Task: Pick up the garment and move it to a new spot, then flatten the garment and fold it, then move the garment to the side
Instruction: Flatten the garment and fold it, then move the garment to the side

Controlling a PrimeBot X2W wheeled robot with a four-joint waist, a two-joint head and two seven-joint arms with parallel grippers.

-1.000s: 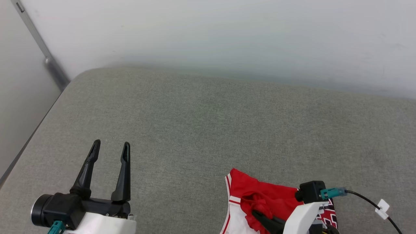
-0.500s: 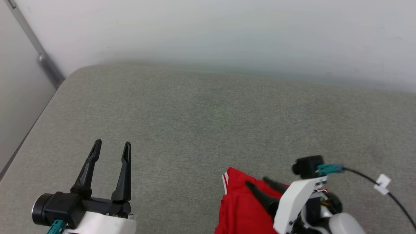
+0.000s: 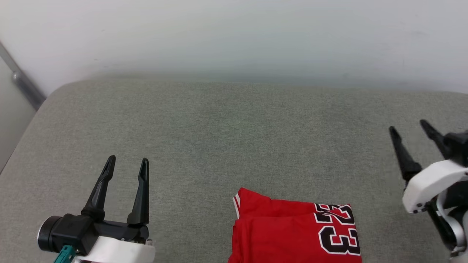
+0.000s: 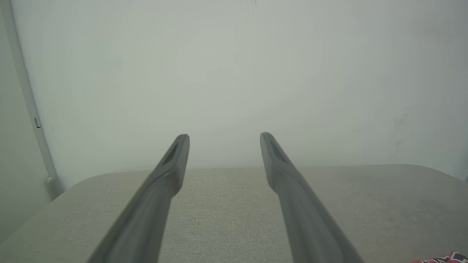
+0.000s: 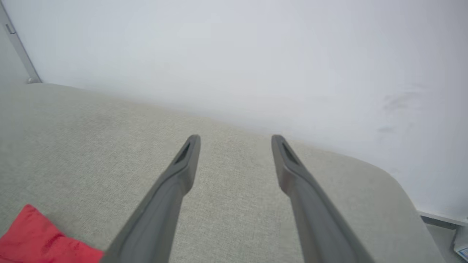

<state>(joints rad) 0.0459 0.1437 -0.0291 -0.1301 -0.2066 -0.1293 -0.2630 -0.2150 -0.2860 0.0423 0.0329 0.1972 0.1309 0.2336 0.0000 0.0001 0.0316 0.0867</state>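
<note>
The garment (image 3: 289, 230), a red jersey with a black, white-outlined number, lies folded flat on the grey cushion (image 3: 226, 138) at the bottom centre of the head view. A red corner of the garment (image 5: 33, 237) shows at the lower left of the right wrist view, and a sliver of the garment (image 4: 444, 258) at the bottom right of the left wrist view. My right gripper (image 3: 408, 126) hangs open and empty to the right of the jersey, clear of it. My left gripper (image 3: 128, 159) stands open and empty to the jersey's left, well apart from it.
A pale wall (image 3: 234, 36) runs behind the cushion. A metal strip (image 3: 22, 82) stands at the far left by the cushion's rounded corner. The cushion's right end (image 5: 395, 190) drops off to the floor.
My right gripper has let go of the jersey, opened, and swung up and to the right. The jersey now lies flat with its number showing. The camera shifted; the left gripper moved slightly with it.
</note>
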